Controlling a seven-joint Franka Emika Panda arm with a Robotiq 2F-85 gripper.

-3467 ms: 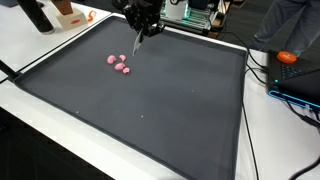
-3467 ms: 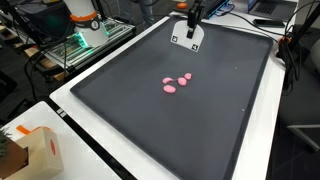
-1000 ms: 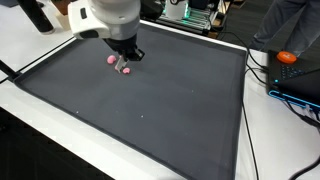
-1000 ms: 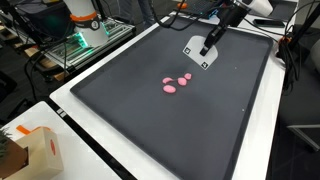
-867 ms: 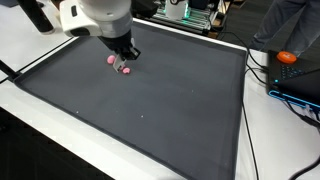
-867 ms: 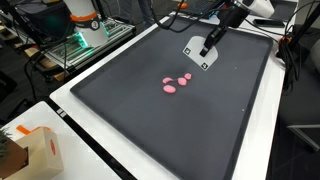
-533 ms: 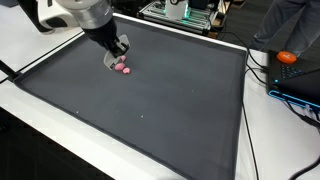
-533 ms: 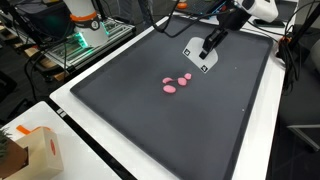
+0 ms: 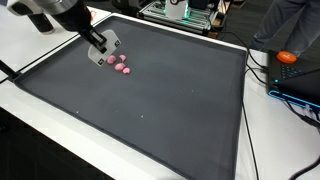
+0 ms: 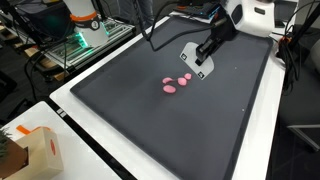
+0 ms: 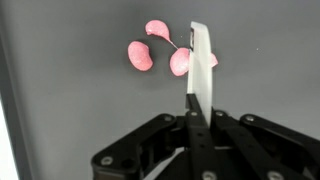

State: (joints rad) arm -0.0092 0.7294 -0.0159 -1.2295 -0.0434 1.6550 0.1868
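Observation:
Several small pink pieces [image 9: 119,66] lie close together on a large black mat [image 9: 160,110], toward its far left; they also show in an exterior view [image 10: 176,82] and in the wrist view [image 11: 141,55]. My gripper [image 9: 98,43] is shut on a flat white card-like piece [image 9: 107,51] and holds it edge down in the air, well above the pink pieces. In an exterior view the gripper [image 10: 207,50] carries the white piece [image 10: 195,62] right behind the pink pieces. In the wrist view the white piece [image 11: 200,65] hovers above the pink pieces, hiding part of them, held by the shut gripper [image 11: 193,112].
The black mat [image 10: 200,120] covers a white table. An orange object [image 9: 287,57] and cables lie past the mat's edge. A cardboard box [image 10: 35,150] stands at a table corner. An electronics rack [image 10: 85,40] stands behind the table.
The arm has swung from the mat's far edge toward the pink pieces, carrying the white piece, and has come only slightly lower, still well above the mat.

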